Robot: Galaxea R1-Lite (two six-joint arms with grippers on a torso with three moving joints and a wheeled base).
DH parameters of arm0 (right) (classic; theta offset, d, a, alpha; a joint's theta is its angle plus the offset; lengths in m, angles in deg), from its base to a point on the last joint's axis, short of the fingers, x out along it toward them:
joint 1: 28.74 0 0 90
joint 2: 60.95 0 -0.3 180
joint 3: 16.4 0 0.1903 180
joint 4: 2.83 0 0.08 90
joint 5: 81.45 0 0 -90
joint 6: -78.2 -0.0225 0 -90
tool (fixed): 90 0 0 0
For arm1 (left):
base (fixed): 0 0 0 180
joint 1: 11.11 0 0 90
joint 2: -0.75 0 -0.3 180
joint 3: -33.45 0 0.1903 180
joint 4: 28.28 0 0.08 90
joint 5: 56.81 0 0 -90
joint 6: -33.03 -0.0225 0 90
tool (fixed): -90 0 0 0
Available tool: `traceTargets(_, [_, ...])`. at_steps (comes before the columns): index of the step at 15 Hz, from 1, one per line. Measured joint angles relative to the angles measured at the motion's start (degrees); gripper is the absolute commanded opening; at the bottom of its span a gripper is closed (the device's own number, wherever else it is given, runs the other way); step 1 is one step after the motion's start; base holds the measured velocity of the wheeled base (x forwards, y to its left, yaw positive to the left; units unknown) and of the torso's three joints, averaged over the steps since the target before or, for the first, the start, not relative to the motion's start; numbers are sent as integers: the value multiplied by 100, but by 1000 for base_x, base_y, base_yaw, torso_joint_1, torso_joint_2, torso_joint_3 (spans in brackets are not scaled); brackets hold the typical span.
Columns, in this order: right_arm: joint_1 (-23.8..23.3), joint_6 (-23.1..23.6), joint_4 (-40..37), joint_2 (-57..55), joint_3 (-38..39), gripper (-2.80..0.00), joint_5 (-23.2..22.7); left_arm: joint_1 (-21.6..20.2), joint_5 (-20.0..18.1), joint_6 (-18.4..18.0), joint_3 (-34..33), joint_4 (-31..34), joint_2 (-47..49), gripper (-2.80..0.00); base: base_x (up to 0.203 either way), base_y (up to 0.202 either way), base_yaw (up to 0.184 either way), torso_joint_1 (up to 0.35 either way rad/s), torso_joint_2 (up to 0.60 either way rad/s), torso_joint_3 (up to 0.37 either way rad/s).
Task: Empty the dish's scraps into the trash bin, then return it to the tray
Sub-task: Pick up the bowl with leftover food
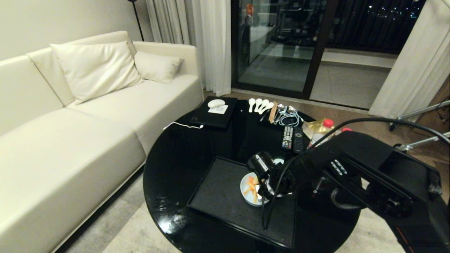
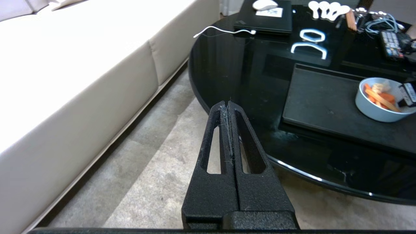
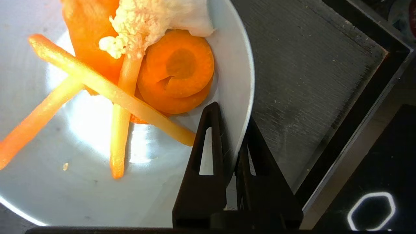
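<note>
The dish (image 1: 247,198) is a small pale bowl standing on the black tray (image 1: 218,193) on the round black table. In it lie the scraps (image 3: 177,71): orange carrot slices and sticks and a pale lump. My right gripper (image 3: 230,113) is shut on the dish's rim (image 3: 247,84), one finger inside the bowl and one outside. The head view shows the right gripper (image 1: 261,191) at the bowl's right side. The left wrist view shows the dish (image 2: 373,107) resting on the tray (image 2: 318,100). My left gripper (image 2: 227,104) is shut and empty, parked over the carpet by the table's edge. The trash bin is out of view.
At the table's far side lie a remote (image 1: 287,137), white spoons (image 1: 258,104), cables, a bottle (image 1: 321,130) and a black box (image 1: 214,112) with a white item on it. A cream sofa (image 1: 70,140) stands close on the left.
</note>
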Motion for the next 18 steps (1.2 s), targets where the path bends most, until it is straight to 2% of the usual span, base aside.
traceTargets(6, [38,-79,-46,214,115,-280,-30,0,-1,-1,0,0,0,-280,0,0,0,0,0,0])
traceTargets(13, [-74,-750,-81,882,637,-280,-38,0,1,-1,0,0,0,-280,0,0,0,0,0,0])
traceTargets(18, [-324,-1197,-432,1417,980,-280,-85,0,1,-1,0,0,0,-280,0,0,0,0,0,0])
